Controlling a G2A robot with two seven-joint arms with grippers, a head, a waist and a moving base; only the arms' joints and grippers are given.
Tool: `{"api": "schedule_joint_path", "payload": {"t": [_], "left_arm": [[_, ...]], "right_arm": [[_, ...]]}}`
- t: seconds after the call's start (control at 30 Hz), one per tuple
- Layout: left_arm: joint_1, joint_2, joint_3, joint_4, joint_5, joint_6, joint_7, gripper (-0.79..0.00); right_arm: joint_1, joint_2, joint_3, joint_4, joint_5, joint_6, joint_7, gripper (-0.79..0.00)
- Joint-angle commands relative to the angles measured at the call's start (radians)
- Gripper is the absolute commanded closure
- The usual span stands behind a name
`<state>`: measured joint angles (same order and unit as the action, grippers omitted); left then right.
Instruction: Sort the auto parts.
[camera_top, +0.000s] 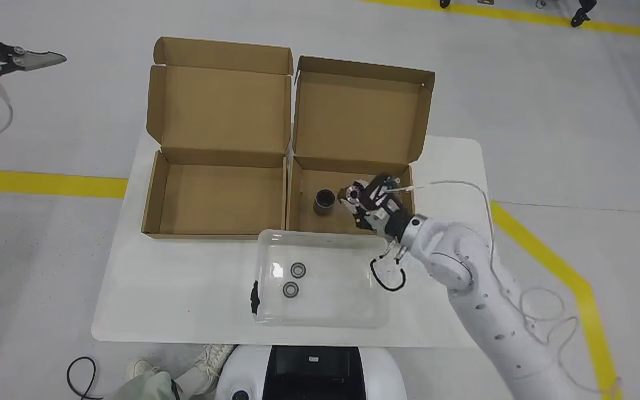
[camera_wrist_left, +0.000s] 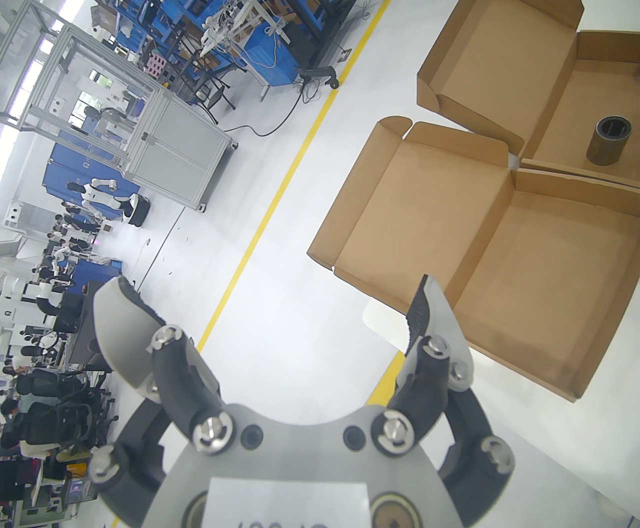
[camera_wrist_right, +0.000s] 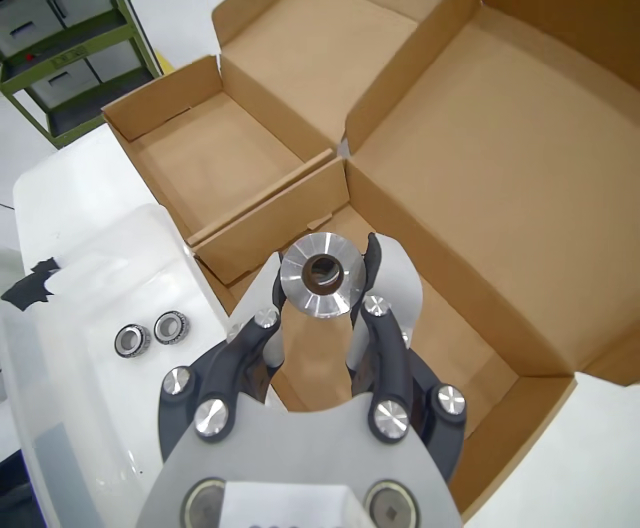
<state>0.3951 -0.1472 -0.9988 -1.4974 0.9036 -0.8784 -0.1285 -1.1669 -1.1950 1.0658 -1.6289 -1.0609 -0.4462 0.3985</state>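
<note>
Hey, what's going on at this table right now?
The right gripper is shut on a silver flanged sleeve, holding it over the cardboard box where a dark cylinder stands. Two bearings lie in the clear tray. The left gripper hangs open, off beside the table.

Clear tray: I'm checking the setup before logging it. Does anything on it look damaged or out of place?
A ragged black scrap, perhaps tape, clings to the tray's rim, away from the two bearings lying side by side inside. Nothing looks spilled.
</note>
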Motion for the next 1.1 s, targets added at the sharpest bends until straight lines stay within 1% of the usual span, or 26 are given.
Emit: {"api": "schedule_joint_path", "payload": {"t": [0.0, 0.27, 0.5, 0.73, 0.87, 0.9, 0.93, 1.0, 1.07], "left_arm": [[0.0, 0.0, 0.0, 0.0, 0.0, 0.0, 0.0, -0.785], [0.0, 0.0, 0.0, 0.0, 0.0, 0.0, 0.0, -0.785], [0.0, 0.0, 0.0, 0.0, 0.0, 0.0, 0.0, -0.785], [0.0, 0.0, 0.0, 0.0, 0.0, 0.0, 0.0, -0.785], [0.0, 0.0, 0.0, 0.0, 0.0, 0.0, 0.0, -0.785], [0.0, 0.0, 0.0, 0.0, 0.0, 0.0, 0.0, -0.785], [0.0, 0.0, 0.0, 0.0, 0.0, 0.0, 0.0, -0.785], [0.0, 0.0, 0.0, 0.0, 0.0, 0.0, 0.0, -0.785], [0.0, 0.0, 0.0, 0.0, 0.0, 0.0, 0.0, -0.785]], "right_arm": [[0.019, -0.005, -0.013, 0.031, 0.018, 0.016, 0.029, 0.0], [0.127, -0.03, -0.074, 0.166, 0.083, 0.088, 0.151, 0.0], [0.197, -0.053, -0.133, 0.221, 0.1, 0.172, 0.273, 0.0], [0.251, -0.074, -0.181, 0.291, 0.11, 0.203, 0.327, 0.0], [0.271, -0.085, -0.203, 0.329, 0.109, 0.211, 0.325, 0.0], [0.274, -0.087, -0.207, 0.336, 0.109, 0.211, 0.321, -0.018], [0.276, -0.089, -0.209, 0.343, 0.108, 0.211, 0.32, -0.055], [0.28, -0.091, -0.214, 0.351, 0.102, 0.211, 0.319, -0.203], [0.283, -0.093, -0.217, 0.356, 0.097, 0.209, 0.317, -0.376]]}}
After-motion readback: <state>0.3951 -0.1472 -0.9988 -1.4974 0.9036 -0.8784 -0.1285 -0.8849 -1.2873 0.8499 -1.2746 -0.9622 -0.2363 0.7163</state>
